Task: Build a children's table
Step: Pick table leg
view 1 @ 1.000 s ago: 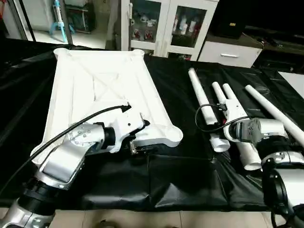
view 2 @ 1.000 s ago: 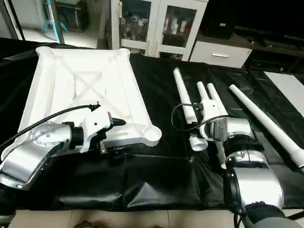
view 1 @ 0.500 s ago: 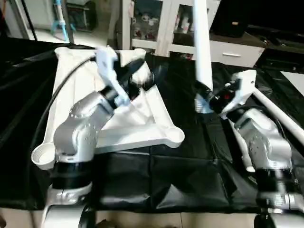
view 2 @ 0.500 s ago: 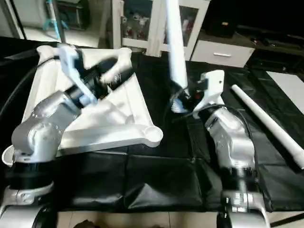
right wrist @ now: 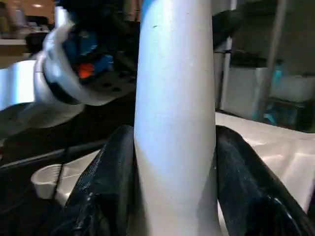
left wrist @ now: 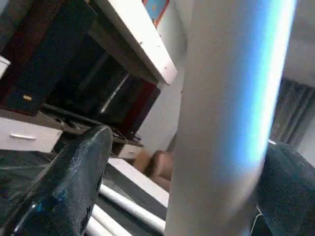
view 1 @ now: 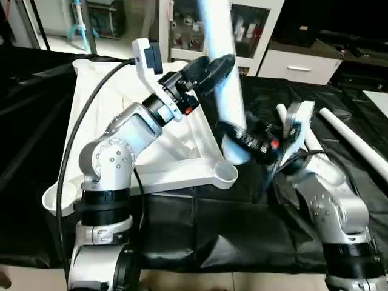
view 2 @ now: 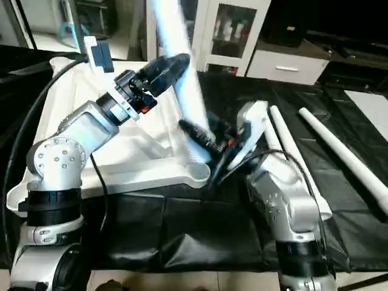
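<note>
On the black-covered table [view 1: 200, 224], seen from the head camera's left eye, the white tabletop [view 1: 109, 115] lay upside down with its ribbed underside up, and a round corner socket [view 1: 225, 172] sat at its near right corner. Just above and behind that socket, a white leg [view 1: 221, 79] stood nearly upright, tilted a little, with its top leaving the picture. The right gripper [view 1: 239, 138] was clamped around the leg's lower part. The left gripper [view 1: 213, 66] reached in higher up, one black finger to each side of the leg; I could not tell whether they touched it. Three more legs [view 1: 345, 136] lay on the black cover behind the right arm.

From the right eye, the same held leg [view 2: 182, 73] rose over the tabletop's near right edge [view 2: 157, 173], and three spare legs [view 2: 339, 157] lay well apart from it to the right. White cabinets [view 2: 224, 30] stood behind the table.

In the left wrist view, the leg [left wrist: 226, 118] ran between the left gripper's two black fingers [left wrist: 74, 177], which stood spread wide, with a visible gap on one side, so it was released rather than gripping.

In the right wrist view, the right gripper's fingers [right wrist: 108, 182] pressed against both sides of the leg [right wrist: 177, 123], grasping it, with the tabletop [right wrist: 275, 142] beyond.
</note>
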Controlling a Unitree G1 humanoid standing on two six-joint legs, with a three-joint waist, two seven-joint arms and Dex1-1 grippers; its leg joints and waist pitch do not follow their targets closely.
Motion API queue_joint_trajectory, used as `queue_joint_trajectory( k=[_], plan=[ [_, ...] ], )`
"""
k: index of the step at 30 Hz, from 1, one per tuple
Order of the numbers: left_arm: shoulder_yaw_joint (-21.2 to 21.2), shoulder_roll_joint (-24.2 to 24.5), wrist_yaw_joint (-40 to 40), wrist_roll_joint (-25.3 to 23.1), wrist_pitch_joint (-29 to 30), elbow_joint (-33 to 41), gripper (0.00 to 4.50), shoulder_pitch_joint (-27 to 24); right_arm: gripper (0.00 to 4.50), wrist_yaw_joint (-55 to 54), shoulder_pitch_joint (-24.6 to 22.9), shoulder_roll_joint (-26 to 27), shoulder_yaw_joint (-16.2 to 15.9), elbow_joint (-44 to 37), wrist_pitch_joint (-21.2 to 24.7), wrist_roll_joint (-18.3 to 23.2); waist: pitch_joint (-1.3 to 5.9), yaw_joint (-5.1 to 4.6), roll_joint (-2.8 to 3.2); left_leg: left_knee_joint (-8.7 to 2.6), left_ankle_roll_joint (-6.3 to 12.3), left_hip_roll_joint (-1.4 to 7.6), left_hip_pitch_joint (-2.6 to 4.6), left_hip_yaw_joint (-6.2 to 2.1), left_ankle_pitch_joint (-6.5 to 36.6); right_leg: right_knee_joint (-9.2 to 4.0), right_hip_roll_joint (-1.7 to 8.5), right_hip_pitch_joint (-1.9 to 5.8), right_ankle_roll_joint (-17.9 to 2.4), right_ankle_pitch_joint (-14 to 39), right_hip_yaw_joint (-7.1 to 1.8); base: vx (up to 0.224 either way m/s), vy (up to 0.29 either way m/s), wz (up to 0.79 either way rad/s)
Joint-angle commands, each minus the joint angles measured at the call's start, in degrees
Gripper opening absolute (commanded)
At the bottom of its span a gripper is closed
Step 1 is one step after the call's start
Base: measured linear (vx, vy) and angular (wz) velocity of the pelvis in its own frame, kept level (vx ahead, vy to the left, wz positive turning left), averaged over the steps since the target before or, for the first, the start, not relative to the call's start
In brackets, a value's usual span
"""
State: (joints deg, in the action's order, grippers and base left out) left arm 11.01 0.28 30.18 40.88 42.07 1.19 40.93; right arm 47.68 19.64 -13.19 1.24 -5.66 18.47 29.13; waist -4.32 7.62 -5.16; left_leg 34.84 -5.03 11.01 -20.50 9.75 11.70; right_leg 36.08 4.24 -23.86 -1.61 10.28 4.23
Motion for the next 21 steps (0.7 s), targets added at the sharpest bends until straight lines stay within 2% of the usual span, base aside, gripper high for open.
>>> queue_joint_trajectory(
  k=[1, 3, 5, 7, 10, 14, 15, 17, 19, 20, 21],
  plan=[
    [-1.6, 0.4, 2.0, 1.0, 1.5, 1.9, 4.13, 1.1, 1.87, 0.0, -0.4, -1.4, 0.0, -1.4, 1.9, 0.7, 4.39, 0.13, 1.65, -4.41, 0.32, 2.06, 0.23, -0.77, 8.3, -4.47, 3.87, 3.76, -8.8, 9.6, -2.87, 0.0, 0.0, 0.0],
    [-2.1, 1.0, 3.5, 1.8, 2.4, 2.9, 4.07, 0.8, 1.87, -0.6, -0.5, -1.9, 0.1, -1.2, 3.0, 0.7, 4.38, 0.36, 1.61, -4.33, 0.37, 1.95, 0.13, -0.67, 7.3, -4.41, 3.88, 3.84, -9.0, 8.9, -2.92, 0.0, 0.0, 0.0],
    [-3.1, 1.9, 3.1, 1.8, 3.1, 3.1, 3.74, 0.6, 1.87, -0.8, -0.6, -2.1, 0.1, -1.5, 3.6, 0.9, 4.37, 0.51, 1.7, -4.35, 0.34, 1.95, 0.13, -0.66, 7.4, -4.43, 3.9, 3.8, -9.2, 9.2, -2.92, 0.0, 0.0, 0.0],
    [-3.4, 2.1, 2.8, 1.7, 3.4, 3.1, 3.66, 0.5, 1.87, -0.8, -0.6, -2.2, 0.2, -1.6, 3.7, 0.9, 4.39, 0.51, 1.73, -4.32, 0.41, 1.92, 0.11, -0.65, 7.4, -4.37, 3.82, 3.82, -8.9, 9.5, -2.89, 0.0, 0.0, 0.0],
    [-4.9, 3.4, 1.3, -1.1, 2.6, 2.4, 3.4, 0.1, 1.87, -1.6, -0.3, -1.9, 0.8, -1.3, 3.9, 1.3, 4.4, 0.54, 1.95, -4.38, 0.24, 1.98, 0.13, -0.69, 7.5, -4.55, 3.89, 3.76, -8.1, 10.9, -2.87, 0.0, 0.0, 0.0],
    [-5.1, 3.6, 1.1, -1.3, 2.9, 2.7, 3.07, -0.2, 1.87, -1.9, -0.3, -1.9, 0.7, -1.3, 4.0, 1.3, 4.48, 0.55, 2.08, -4.36, -0.06, 1.95, 0.07, -0.71, 7.2, -4.45, 3.89, 3.81, -8.1, 9.9, -2.89, 0.0, 0.0, 0.0],
    [-4.9, 3.4, 1.2, -0.4, 4.1, 3.0, 3.01, -0.5, 1.87, -1.9, -0.4, -1.9, 0.4, -1.2, 4.1, 1.2, 4.53, 0.65, 3.18, -4.33, -0.29, 1.93, 0.17, -0.82, 7.2, -4.25, 3.9, 3.72, -8.5, 9.3, -2.87, 0.0, 0.0, 0.0],
    [-4.9, 3.4, 1.2, -0.4, 4.1, 3.0, 2.82, -0.5, 1.87, -1.9, -0.4, -1.9, 0.4, -1.2, 4.1, 1.2, 4.52, 0.45, 2.4, -4.31, -0.12, 1.88, 0.09, -0.71, 7.3, -4.28, 3.72, 3.89, -8.9, 8.0, -2.79, 0.0, 0.0, 0.0],
    [-4.9, 3.4, 1.2, 0.0, 4.6, 3.0, 2.64, -0.5, 1.87, -1.9, -0.4, -2.0, 0.3, -1.3, 4.2, 1.2, 4.55, 0.57, 2.47, -4.23, 0.3, 1.81, 0.03, -0.65, 6.9, -4.31, 3.85, 3.94, -9.0, 8.5, -2.87, 0.0, 0.0, 0.0],
    [-4.9, 3.4, 1.2, 0.0, 4.6, 3.0, 2.64, -0.5, 1.87, -1.9, -0.4, -2.0, 0.3, -1.3, 4.2, 1.2, 4.55, 0.59, 2.65, -4.23, 0.33, 1.83, 0.0, -0.65, 6.8, -4.35, 3.88, 3.93, -9.0, 8.8, -2.87, 0.0, 0.0, 0.0],
    [-4.7, 3.4, 1.3, 0.6, 5.0, 2.8, 2.48, -0.3, 1.87, -2.0, -0.5, -2.1, 0.4, -1.5, 4.4, 1.2, 4.59, 0.65, 3.61, -4.24, 0.1, 1.86, 0.06, -0.79, 6.9, -4.22, 3.86, 3.84, -9.1, 8.8, -2.84, 0.0, 0.0, 0.0]
  ],
)
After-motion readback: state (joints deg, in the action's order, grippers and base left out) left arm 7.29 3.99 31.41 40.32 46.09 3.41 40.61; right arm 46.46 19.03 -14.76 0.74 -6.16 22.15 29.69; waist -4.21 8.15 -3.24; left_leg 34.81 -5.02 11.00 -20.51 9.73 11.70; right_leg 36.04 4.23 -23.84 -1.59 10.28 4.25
